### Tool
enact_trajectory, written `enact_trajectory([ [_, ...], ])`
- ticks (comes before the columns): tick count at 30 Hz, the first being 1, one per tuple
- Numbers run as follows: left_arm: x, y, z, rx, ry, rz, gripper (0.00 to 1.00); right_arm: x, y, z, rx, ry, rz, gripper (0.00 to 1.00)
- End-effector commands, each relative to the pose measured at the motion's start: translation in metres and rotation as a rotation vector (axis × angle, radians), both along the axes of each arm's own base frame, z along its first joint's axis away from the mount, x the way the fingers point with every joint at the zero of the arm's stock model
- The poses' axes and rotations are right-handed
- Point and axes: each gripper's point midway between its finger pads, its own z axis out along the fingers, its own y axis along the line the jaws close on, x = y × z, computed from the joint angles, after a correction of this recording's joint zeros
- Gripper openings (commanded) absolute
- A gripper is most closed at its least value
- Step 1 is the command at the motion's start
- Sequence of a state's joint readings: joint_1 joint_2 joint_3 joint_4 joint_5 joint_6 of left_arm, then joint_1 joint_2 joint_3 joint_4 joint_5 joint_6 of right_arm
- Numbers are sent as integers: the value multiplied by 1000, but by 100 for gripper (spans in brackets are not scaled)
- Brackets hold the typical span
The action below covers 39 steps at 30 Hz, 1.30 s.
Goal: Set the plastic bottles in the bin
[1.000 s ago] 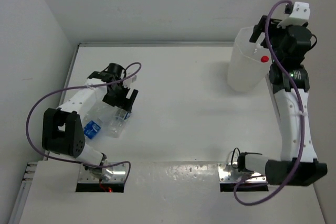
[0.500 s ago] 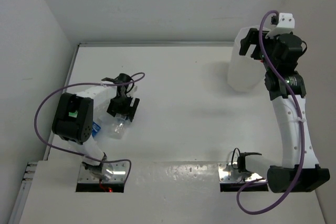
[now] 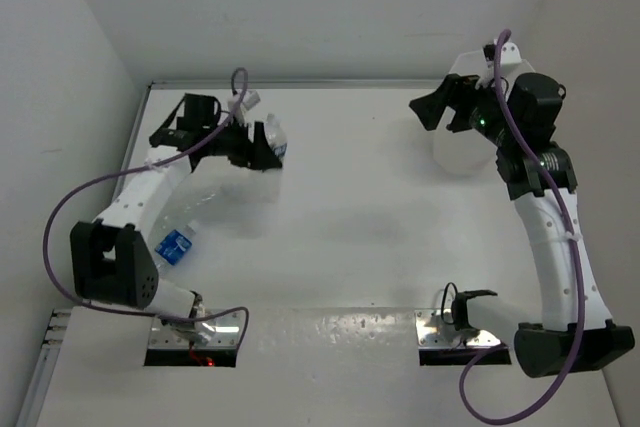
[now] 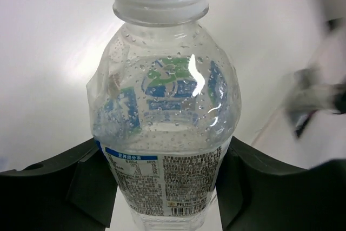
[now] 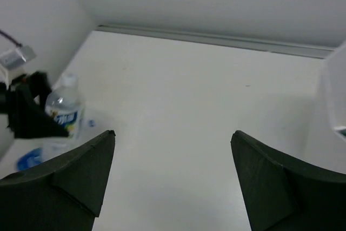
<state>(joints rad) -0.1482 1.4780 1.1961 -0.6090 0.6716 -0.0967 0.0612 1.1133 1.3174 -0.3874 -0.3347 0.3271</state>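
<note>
A clear plastic bottle [image 4: 167,117] with a white cap and a blue and green label stands upright between my left gripper's [image 4: 167,185] black fingers, which are shut on its label. From above, that bottle [image 3: 275,135] hangs over the table's back left in the left gripper [image 3: 262,147]. A second bottle [image 3: 174,246] with a blue label lies on the table by the left arm. The translucent white bin [image 3: 455,152] stands at the back right, partly hidden by the right arm. My right gripper [image 3: 440,112] is open and empty, just left of the bin's rim.
A white wall runs along the table's left side [image 3: 110,97] and another along the back edge [image 3: 300,82]. In the right wrist view the held bottle [image 5: 65,109] shows at far left and the bin's wall [image 5: 332,106] at far right.
The left gripper closed on a bottle lying on the table and lifted it up and towards the back. The right gripper swung from over the bin to its left side.
</note>
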Motion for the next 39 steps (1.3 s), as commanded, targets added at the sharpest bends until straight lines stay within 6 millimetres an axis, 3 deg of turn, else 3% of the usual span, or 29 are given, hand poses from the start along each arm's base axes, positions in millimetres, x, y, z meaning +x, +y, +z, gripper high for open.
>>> enact_trajectory([
  [1,-20,-51,130,-411,-346,-324,44,-25,54,22,195,38,241,86],
  [2,-31,-57,134,-496,-259,-309,44,-29,67,28,213,33,321,85],
  [6,-50,-80,182,-599,-387,-388,44,-50,121,39,246,54,499,85],
  [7,-59,-91,190,-609,-404,-433,44,-51,126,45,246,44,516,85],
  [13,-84,-128,201,-629,-397,-581,44,-51,174,62,214,5,641,84],
  [16,-90,-137,207,-628,-434,-611,44,-48,188,68,203,-14,657,81],
  [23,-98,-144,216,-631,-465,-631,44,-54,207,60,187,0,698,57],
  [26,-100,-146,220,-634,-474,-632,44,-56,210,60,185,-3,708,34],
  [29,-100,-146,220,-634,-474,-632,53,-54,209,60,186,-1,694,14],
  [30,-98,-146,220,-633,-477,-622,74,-52,207,63,180,-15,685,10],
  [32,-90,-146,216,-601,-440,-561,94,-46,201,67,169,-28,641,0],
  [34,-67,-139,207,-534,-421,-430,100,-35,188,73,155,-52,589,0],
  [35,-62,-133,196,-490,-389,-397,100,-25,174,84,153,-77,546,0],
  [37,-35,-113,195,-432,-401,-286,100,-6,146,91,152,-97,463,0],
  [38,-30,-105,192,-387,-399,-281,100,5,119,108,155,-135,393,0],
  [39,-21,-96,191,-361,-404,-255,100,20,90,113,151,-147,314,0],
])
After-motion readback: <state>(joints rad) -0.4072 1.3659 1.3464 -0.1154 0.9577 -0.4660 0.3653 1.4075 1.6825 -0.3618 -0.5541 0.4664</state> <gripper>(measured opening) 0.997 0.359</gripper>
